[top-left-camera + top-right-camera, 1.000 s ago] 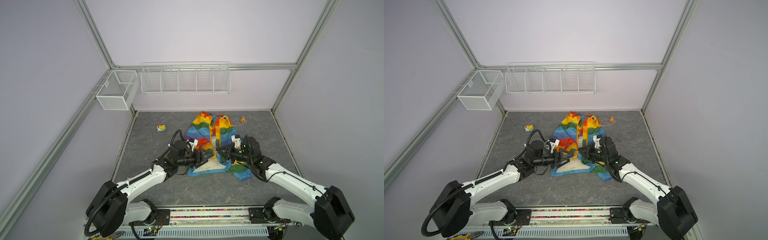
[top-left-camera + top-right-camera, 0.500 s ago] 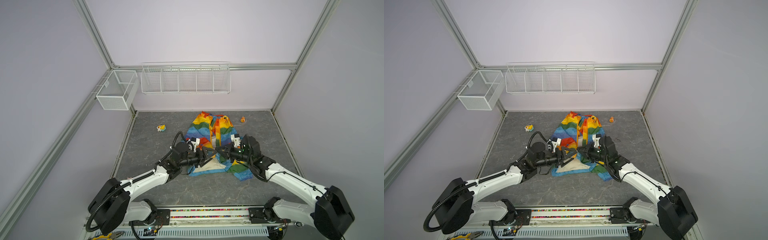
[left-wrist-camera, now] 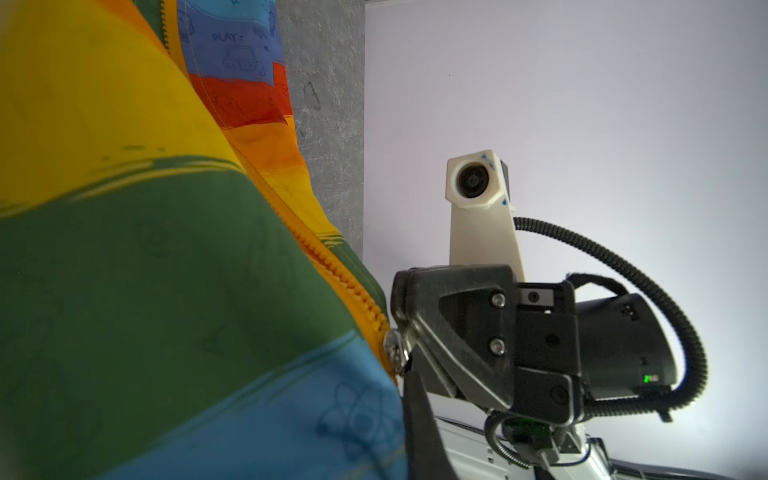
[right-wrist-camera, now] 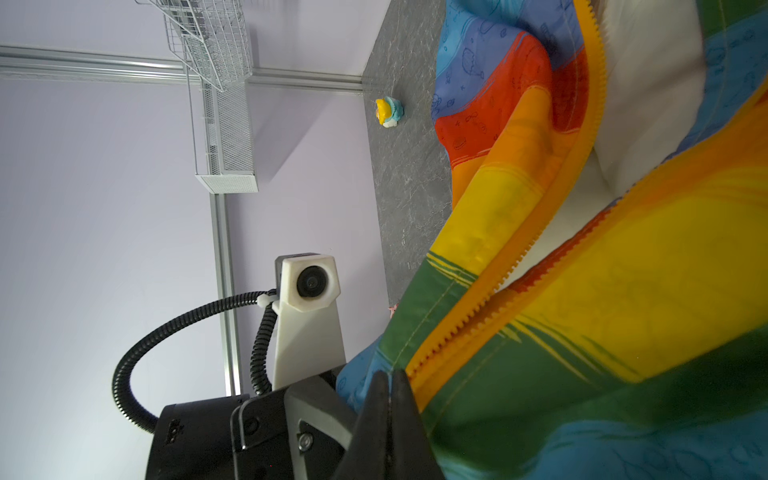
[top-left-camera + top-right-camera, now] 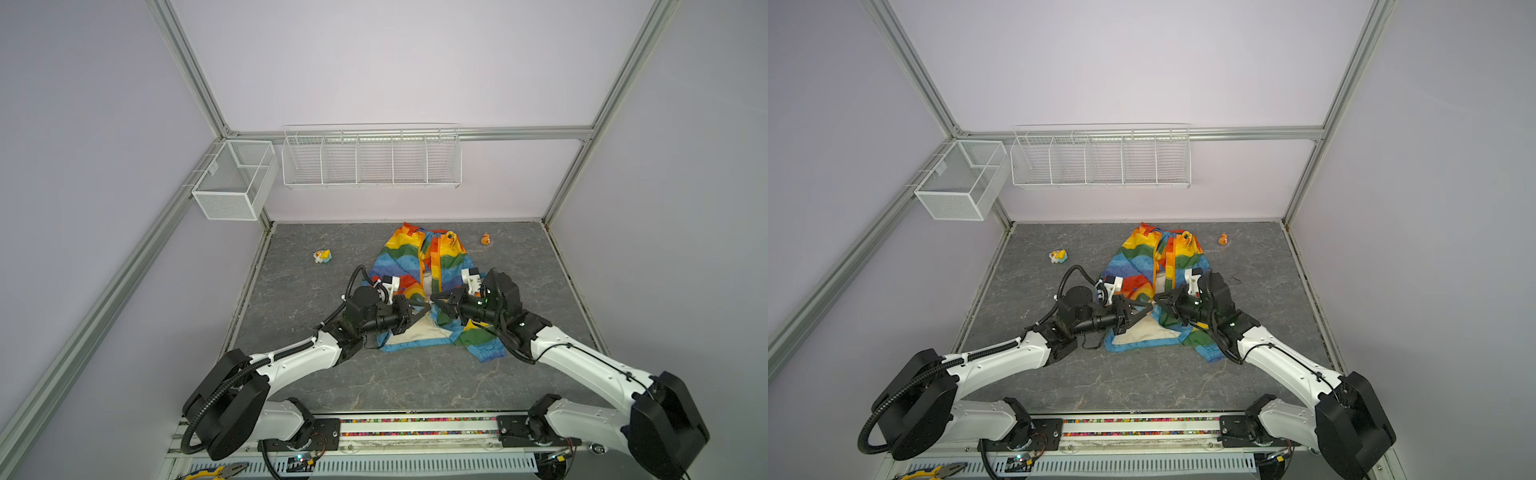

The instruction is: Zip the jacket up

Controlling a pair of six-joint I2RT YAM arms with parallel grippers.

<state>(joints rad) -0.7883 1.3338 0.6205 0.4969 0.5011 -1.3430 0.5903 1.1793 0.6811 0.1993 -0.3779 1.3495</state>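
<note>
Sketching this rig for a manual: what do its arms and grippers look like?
The left arm and right arm have glossy white link shells and bulky black joints. The left gripper and right gripper are black, wedge-fingered, each with a white hexagonal-faced wrist camera and black corrugated cable; a green light dots the right.

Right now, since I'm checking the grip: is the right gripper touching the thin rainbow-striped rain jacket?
Touching. The right wrist view shows the right gripper shut on the thin rainbow-striped rain jacket, pinching its edge beside the orange zipper teeth.
</note>
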